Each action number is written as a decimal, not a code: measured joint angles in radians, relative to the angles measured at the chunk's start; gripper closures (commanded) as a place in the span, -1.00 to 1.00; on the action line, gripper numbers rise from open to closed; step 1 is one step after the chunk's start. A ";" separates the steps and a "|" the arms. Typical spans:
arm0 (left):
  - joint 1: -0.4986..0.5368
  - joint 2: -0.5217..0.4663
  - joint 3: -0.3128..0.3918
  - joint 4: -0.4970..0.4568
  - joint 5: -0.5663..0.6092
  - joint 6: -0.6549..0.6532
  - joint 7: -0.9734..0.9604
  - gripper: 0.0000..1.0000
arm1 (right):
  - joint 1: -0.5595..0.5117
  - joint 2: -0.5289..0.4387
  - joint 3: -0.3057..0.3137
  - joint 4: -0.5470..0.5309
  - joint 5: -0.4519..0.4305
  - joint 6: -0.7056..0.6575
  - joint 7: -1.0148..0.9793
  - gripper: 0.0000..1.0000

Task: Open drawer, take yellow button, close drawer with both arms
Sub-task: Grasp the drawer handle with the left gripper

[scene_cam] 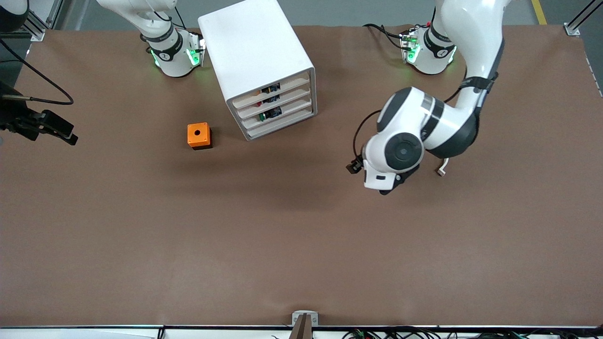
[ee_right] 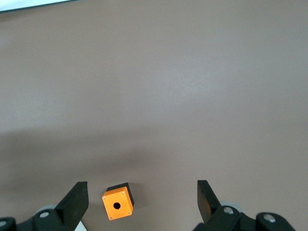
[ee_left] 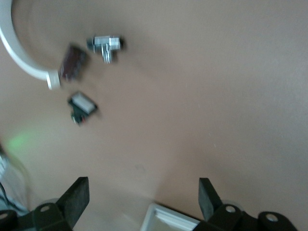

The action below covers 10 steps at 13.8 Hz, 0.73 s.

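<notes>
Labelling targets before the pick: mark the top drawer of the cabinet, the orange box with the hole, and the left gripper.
top drawer (scene_cam: 271, 90): front view, on its white front edge.
orange box (scene_cam: 198, 134): front view, on its top face beside the hole.
left gripper (ee_left: 143, 196): left wrist view, midway between its open fingertips.

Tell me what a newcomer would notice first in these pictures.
First, the white cabinet with four shut drawers, standing on the brown table near the robots' bases. Next, the orange box with a hole, beside the cabinet and toward the right arm's end. Then the left gripper, open over the table at the left arm's end, and the right gripper, open above the orange box.
</notes>
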 measured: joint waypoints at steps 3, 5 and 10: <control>-0.054 0.013 0.000 0.000 -0.114 -0.006 -0.249 -1.00 | 0.000 0.000 0.000 0.000 0.000 0.000 0.000 -1.00; -0.071 0.034 0.000 0.000 -0.221 -0.010 -0.429 -1.00 | 0.000 0.000 0.000 0.000 0.000 0.000 0.000 -1.00; -0.092 0.097 0.000 -0.001 -0.451 -0.041 -0.728 -0.94 | 0.000 0.000 0.001 0.000 0.000 0.000 0.000 -1.00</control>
